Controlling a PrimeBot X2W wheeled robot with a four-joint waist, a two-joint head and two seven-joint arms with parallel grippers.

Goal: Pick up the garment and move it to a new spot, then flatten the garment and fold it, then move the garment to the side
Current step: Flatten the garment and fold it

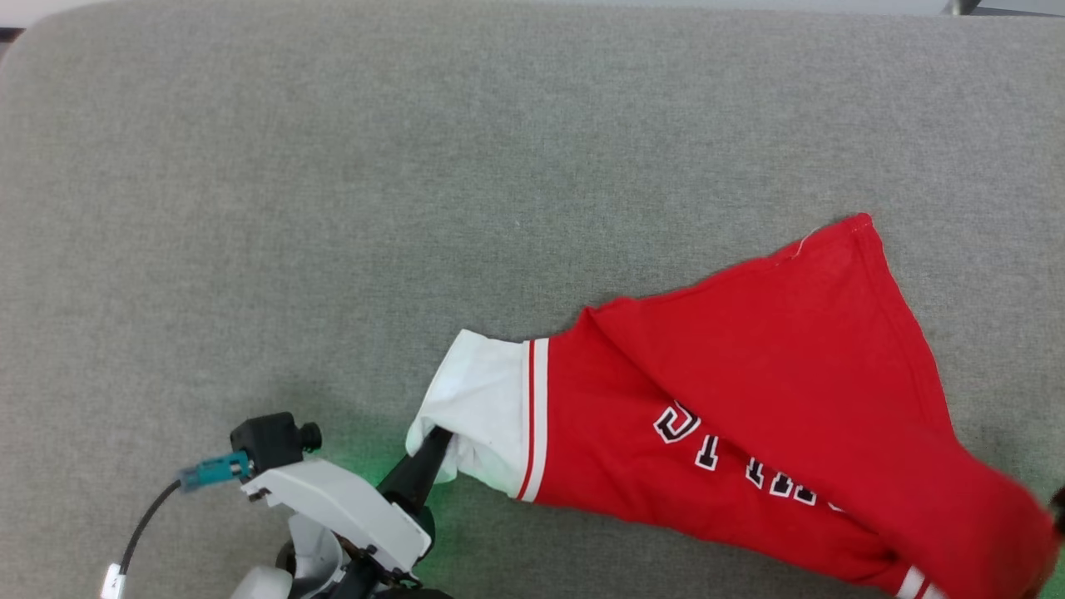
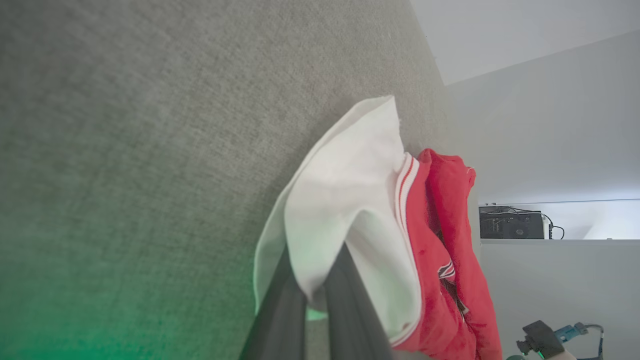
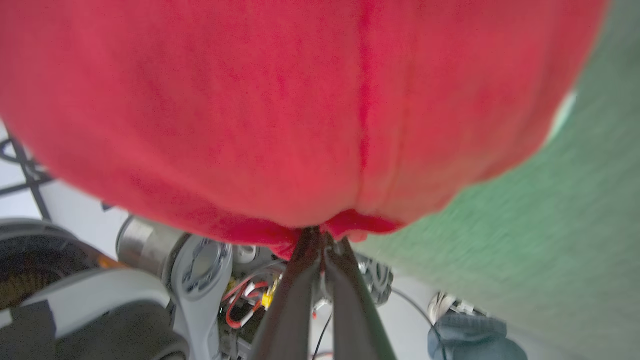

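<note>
Head view: garment [image 1: 749, 399] lies in the lower right, red body stretched on a slant from centre-bottom to the right edge, where it runs out of frame. One red hem corner peaks at right of centre. White sleeve [image 1: 482, 399] with red-and-white trim points left; black-and-white lettering [image 1: 740, 466] faces up, partly folded under.

Left gripper [image 1: 434, 439], bottom left of centre: fingers closed, pinching the sleeve's lower edge. Left wrist view confirms white cloth draped over the closed fingers.

Right gripper [image 3: 318, 233], right wrist view: fingers pressed together on a bunched red fold, cloth ballooning across the upper frame.

Grey padded surface [image 1: 333, 208]: bare fabric across the whole upper third and left side of the head view. Far edge runs along the top; rounded corner at upper left.
</note>
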